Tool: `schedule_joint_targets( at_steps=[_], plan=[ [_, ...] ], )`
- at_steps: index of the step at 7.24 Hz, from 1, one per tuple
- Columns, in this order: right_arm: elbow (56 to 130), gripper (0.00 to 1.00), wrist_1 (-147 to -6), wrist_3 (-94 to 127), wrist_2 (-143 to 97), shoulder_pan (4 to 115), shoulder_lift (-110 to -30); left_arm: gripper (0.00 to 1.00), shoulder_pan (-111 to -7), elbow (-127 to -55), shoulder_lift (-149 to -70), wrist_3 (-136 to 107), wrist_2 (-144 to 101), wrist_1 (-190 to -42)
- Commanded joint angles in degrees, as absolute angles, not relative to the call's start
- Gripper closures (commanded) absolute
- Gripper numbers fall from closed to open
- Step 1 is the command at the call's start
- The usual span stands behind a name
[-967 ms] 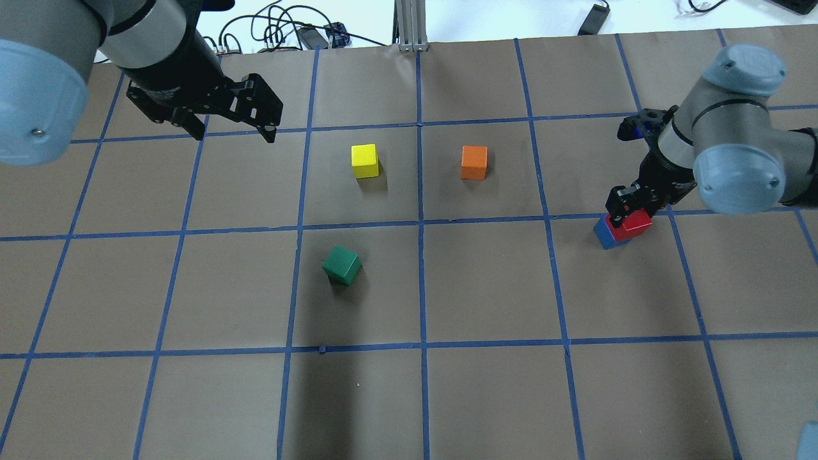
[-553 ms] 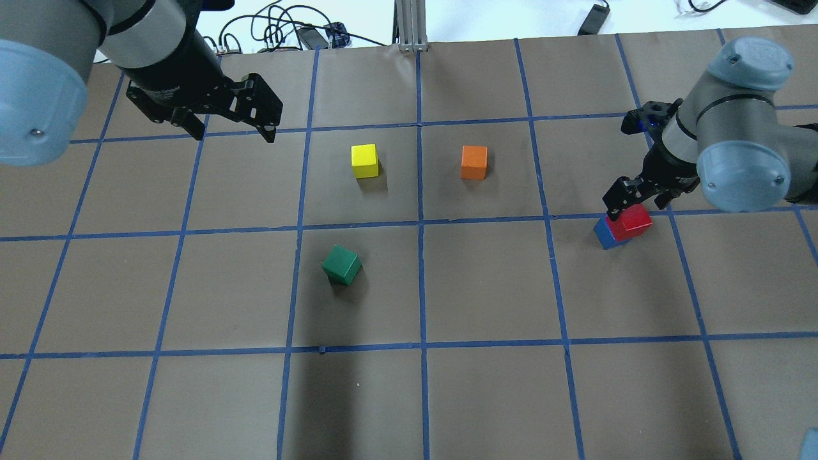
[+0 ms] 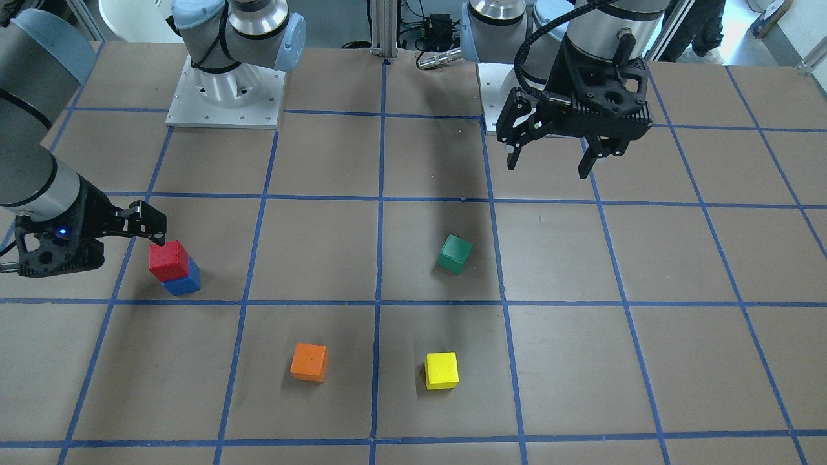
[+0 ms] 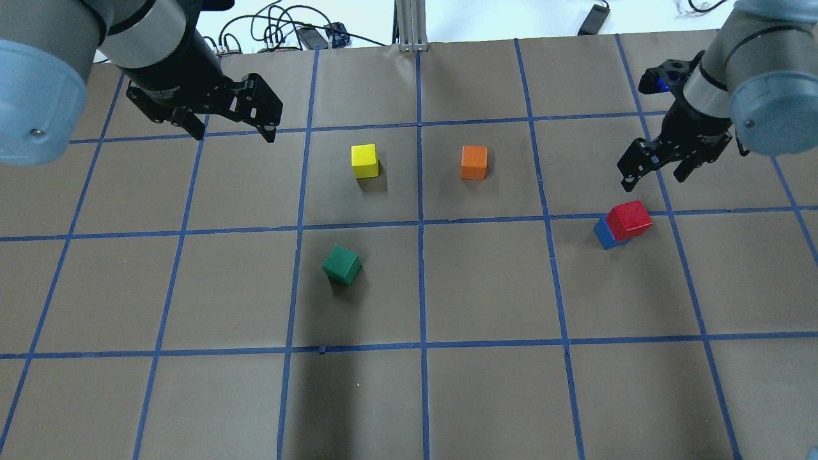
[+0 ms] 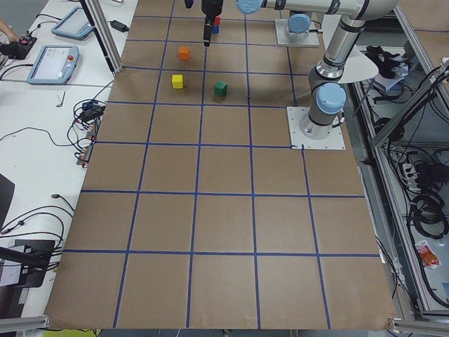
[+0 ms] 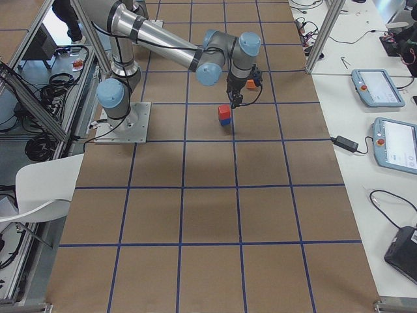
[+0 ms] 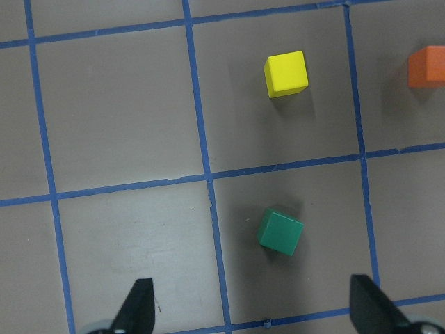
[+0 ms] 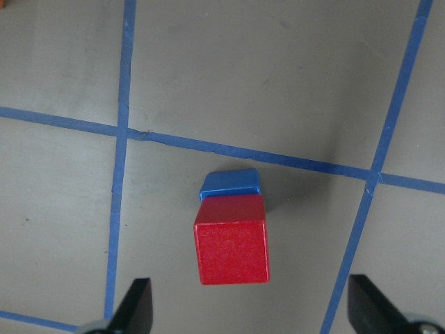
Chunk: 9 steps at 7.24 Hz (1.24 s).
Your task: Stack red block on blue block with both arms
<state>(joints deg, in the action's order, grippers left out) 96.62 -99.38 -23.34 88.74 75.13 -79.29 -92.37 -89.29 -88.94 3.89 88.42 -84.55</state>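
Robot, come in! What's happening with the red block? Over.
Left gripper open, empty. Right gripper open, above the blocks, not touching. Red block sitting on blue block. Orange cube nearest, well apart.

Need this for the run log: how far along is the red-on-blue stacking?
Done: the red block sits on the blue block, slightly offset. In hand: nothing. The right gripper hangs open above the pair, fingers clear of them, and the left gripper is open and empty, well away from them. Left: apparently only backing the grippers away.
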Motion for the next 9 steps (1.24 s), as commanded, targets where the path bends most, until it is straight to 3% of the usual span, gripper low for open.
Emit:
schedule_joint_targets(
  at_steps=[1,5,7,9],
  plan=[
    [91.3,0.0,-92.3,-18.7,89.0,77.5,-81.8,0.0,-92.4,-89.3,-88.9,4.0,88.6,-84.6],
    [90.9,0.0,-90.4,-0.1,88.9,89.5,-85.0,0.0,-91.2,-85.1,-90.3,4.7,89.2,-88.6],
    [91.2,0.0,-90.4,6.1,89.1,89.7,-86.4,0.0,-90.6,-77.8,-93.9,4.6,89.1,-96.4],
    [91.3,0.0,-90.4,6.2,89.6,89.6,-86.7,0.0,-90.6,-77.5,-94.6,4.6,89.1,-96.5]
  ],
)
